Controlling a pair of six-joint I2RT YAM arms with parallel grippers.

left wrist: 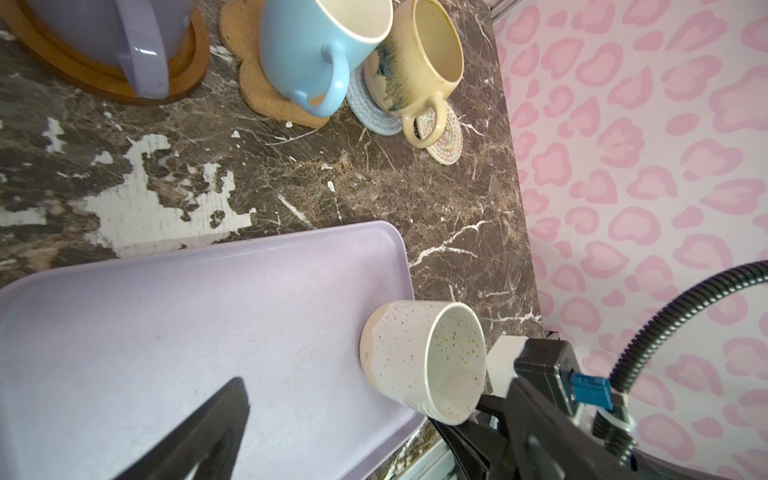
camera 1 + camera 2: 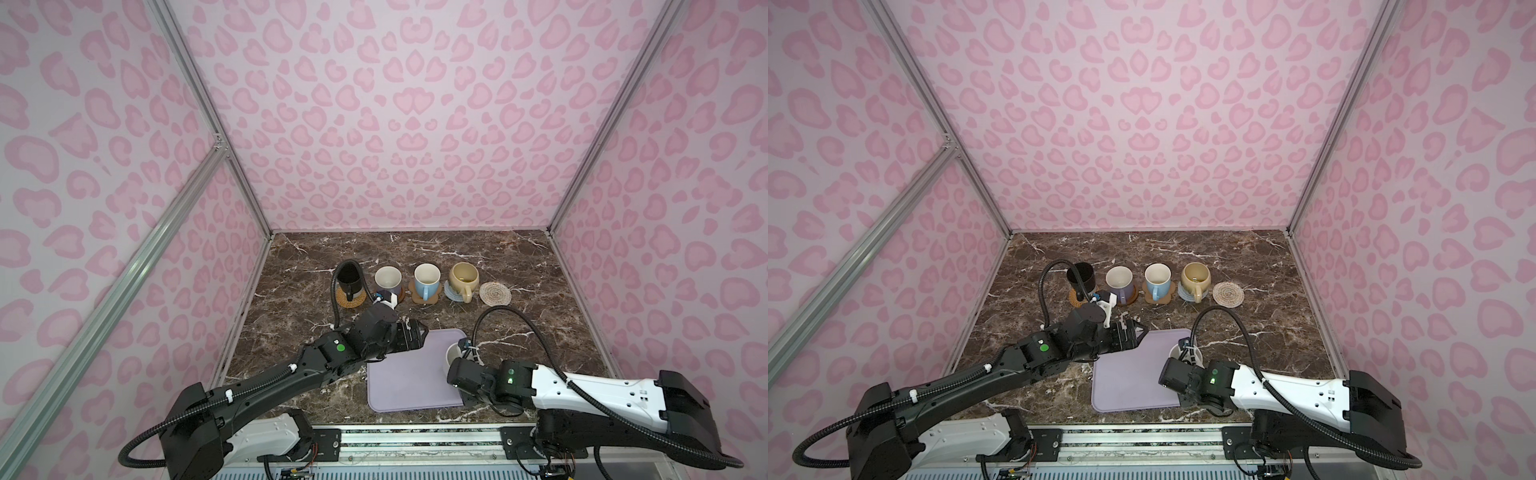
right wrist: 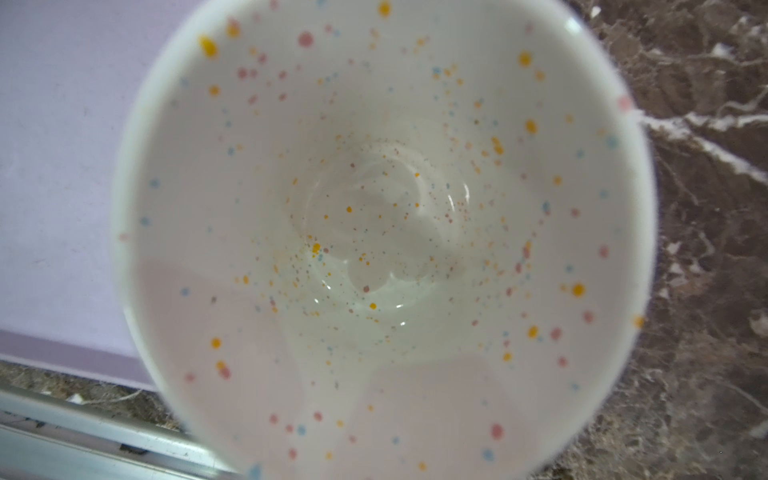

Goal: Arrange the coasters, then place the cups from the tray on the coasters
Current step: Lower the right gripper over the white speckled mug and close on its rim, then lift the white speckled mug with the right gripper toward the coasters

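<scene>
- Right gripper [image 1: 484, 411]: jaws pressed together, pinching the speckled white cup [image 1: 411, 357] at its near side, at 2 o'clock on the tray [image 2: 407, 386].
- Left gripper [image 2: 419, 334]: jaws spread and empty, hovering over the tray's 11 o'clock corner.
- Cream woven coaster [image 2: 495, 294]: bare, at 1 o'clock beyond the tray.

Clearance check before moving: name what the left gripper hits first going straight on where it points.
Probably the tray: the left gripper, jaws open, points rightward and slightly down over its floor. On a flatter line, the speckled white cup at the tray's right edge comes first; depth is unclear.
</scene>
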